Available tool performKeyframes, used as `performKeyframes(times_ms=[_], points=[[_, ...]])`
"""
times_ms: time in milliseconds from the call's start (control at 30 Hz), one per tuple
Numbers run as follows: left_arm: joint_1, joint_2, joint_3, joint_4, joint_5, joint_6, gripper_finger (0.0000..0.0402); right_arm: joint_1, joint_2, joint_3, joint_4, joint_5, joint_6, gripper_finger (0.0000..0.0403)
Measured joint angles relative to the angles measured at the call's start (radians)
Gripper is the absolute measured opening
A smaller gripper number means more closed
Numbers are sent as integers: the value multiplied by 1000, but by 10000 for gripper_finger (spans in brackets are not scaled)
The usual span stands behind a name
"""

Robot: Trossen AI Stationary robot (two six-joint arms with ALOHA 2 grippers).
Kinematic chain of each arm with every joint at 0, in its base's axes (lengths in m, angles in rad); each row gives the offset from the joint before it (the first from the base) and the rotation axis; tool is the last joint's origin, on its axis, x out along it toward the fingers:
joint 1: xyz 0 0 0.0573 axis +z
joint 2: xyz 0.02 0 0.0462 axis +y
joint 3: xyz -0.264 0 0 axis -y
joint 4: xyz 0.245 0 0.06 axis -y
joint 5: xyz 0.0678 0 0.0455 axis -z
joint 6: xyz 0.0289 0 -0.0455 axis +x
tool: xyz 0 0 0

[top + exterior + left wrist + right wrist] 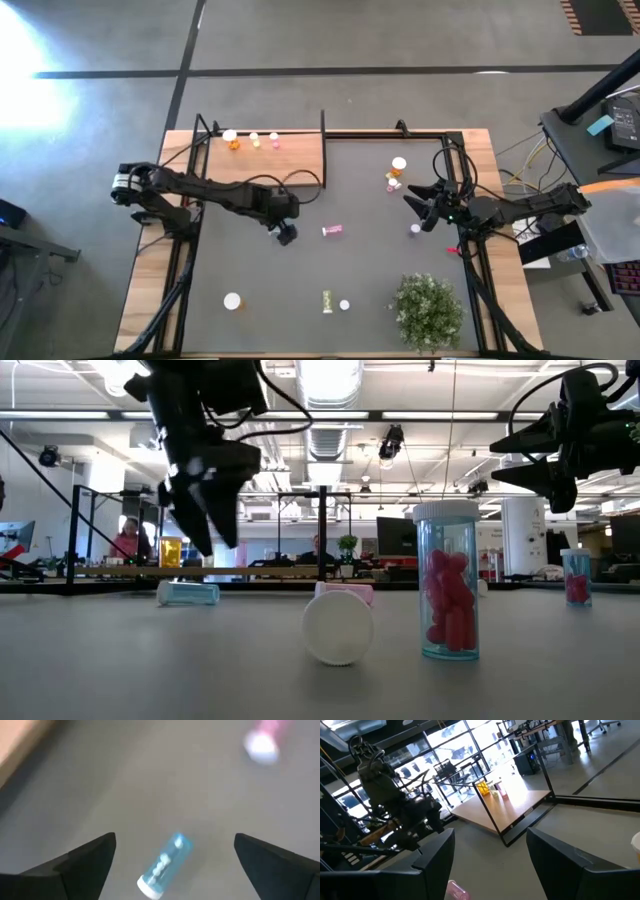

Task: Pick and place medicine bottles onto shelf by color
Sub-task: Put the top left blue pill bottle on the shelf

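Observation:
A blue medicine bottle (165,864) lies on its side on the grey mat, right under my left gripper (175,840), which hangs open just above it without touching. In the low view the same blue bottle (188,593) rests below that gripper (215,535). To the right of it lies a pink bottle (332,231). The wooden shelf (290,160) at the back left carries an orange (233,141), a yellow (255,140) and a pink bottle (275,140). My right gripper (415,208) hovers open and empty at the right, near a small bottle (415,230).
More bottles are at the back right (397,172) and near the front edge: an orange one (232,300), a yellow-green one (327,300). A bushy green plant (428,310) sits front right. Black frame rails (322,135) border the shelf. A person (128,538) shows in the room behind.

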Motion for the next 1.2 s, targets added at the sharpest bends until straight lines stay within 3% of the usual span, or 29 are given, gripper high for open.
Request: performKeyframes(times_ms=[133, 267, 667, 833, 933, 1033, 1200], points=[[0, -5, -1, -29, -95, -513, 391, 0, -1, 0, 0, 0, 0, 237], [0, -1, -4, -56, -69, -937, 391, 0, 0, 0, 1, 0, 0, 237], [1, -1, -11, -63, 238, -1770, 391, 0, 0, 0, 1, 0, 0, 237], [1, 0, -11, -62, 421, -2150, 391, 0, 0, 0, 0, 0, 0, 237], [1, 0, -11, -62, 502, -2294, 391, 0, 0, 0, 1, 0, 0, 237], [2, 0, -11, -60, 503, -2309, 391, 0, 0, 0, 1, 0, 0, 237], [2, 0, -18, -59, 403, -2310, 391, 0, 0, 0, 0, 0, 0, 237]])
